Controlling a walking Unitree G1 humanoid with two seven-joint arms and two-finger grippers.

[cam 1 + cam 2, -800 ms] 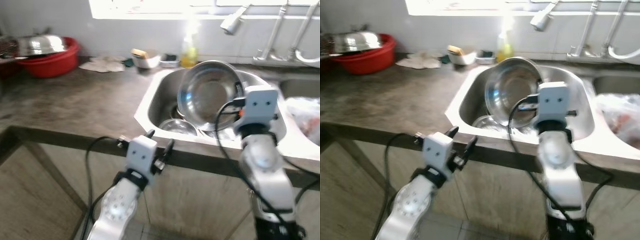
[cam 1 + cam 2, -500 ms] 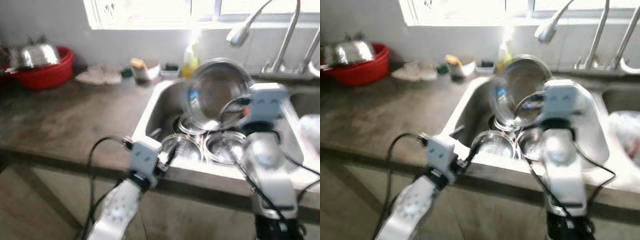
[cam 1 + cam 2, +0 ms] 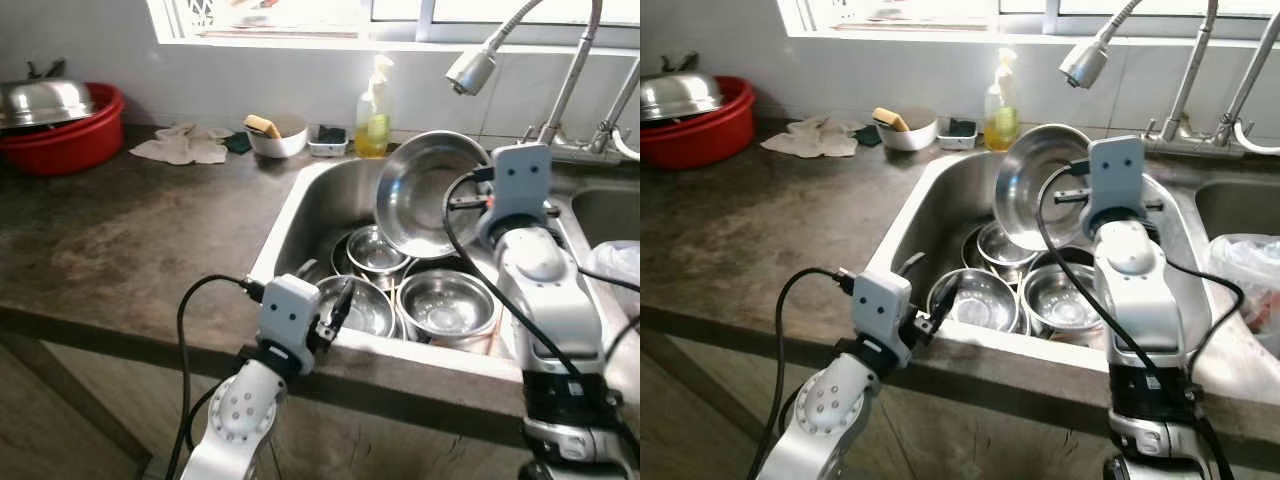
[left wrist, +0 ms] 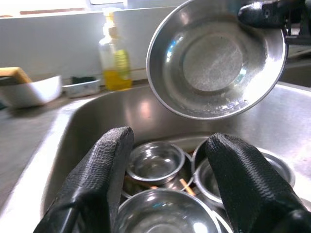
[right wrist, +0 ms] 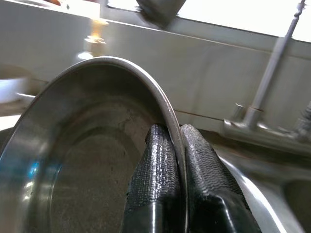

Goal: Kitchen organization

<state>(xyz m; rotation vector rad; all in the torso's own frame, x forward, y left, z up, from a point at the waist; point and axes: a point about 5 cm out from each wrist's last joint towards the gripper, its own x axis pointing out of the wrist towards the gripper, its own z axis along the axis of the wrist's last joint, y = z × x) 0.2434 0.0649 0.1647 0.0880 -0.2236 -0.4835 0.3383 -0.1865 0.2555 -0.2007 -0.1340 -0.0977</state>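
Note:
A large steel bowl (image 3: 420, 195) hangs tilted over the sink (image 3: 292, 212), its hollow facing me. My right gripper (image 5: 176, 133) is shut on the bowl's rim, one finger inside and one outside. Several smaller steel bowls (image 3: 445, 300) lie in the sink below it. At the sink's near rim my left gripper (image 4: 170, 143) is open, its fingers (image 3: 340, 298) pointing at the small bowls with nothing between them.
A red basin (image 3: 70, 135) with a steel lid stands at the far left of the dark counter (image 3: 130, 235). A cloth (image 3: 185, 148), a white bowl (image 3: 275, 135) and a soap bottle (image 3: 375, 110) line the back wall. A faucet head (image 3: 472, 68) hangs over the sink, and a plastic bag (image 3: 620, 270) lies at the right.
The camera has come closer and higher, so the sink's inside and small bowls show. My left gripper has reached the sink's rim. The right gripper keeps its hold on the large bowl.

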